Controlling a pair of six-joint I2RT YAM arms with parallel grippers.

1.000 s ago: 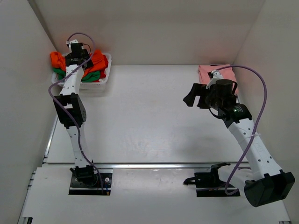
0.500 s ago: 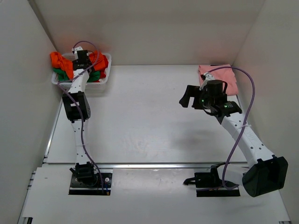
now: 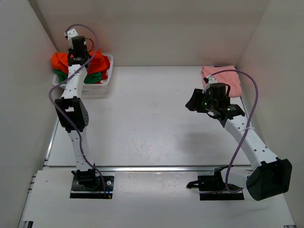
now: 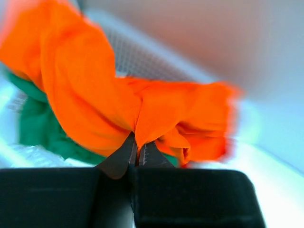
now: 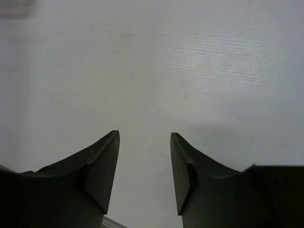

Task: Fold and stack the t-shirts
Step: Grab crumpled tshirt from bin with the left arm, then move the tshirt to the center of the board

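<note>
- The left claw is clamped tight, with a pinch of the soft bright orange short-sleeved t-shirt caught between its tips.
- It was buried low in the pile half a second ago. It has since come up and back toward the far wall, and the orange cloth drapes away from the pinch in two sagging lobes.
- Most of that shirt is still bunched over the white plastic mesh basket in the far-left corner of the bench. I'd say it is lifted but not yet clear.
- A crumpled green cloth t-shirt lies under it, down in the basket, and doesn't appear to be caught up in the grip.
- The right claw is about half open and holds nothing. Only the bare white bench shows between its fingers.
- A second ago it hung just in front of the folded pale salmon pink t-shirt. It has drawn a little toward mid-bench since and barely shifted in the last half second.
- The pink shirt lies flat in the far-right corner, apart from the claw, and looks like the start of the stack.
- My read is that one shirt is done and the orange one is next. The left arm needs to carry it out over the rim to open bench, where the waiting right claw can take a second corner.
- The risk is the trailing cloth dragging on the green shirt or snagging the basket edge on the way out.
</note>
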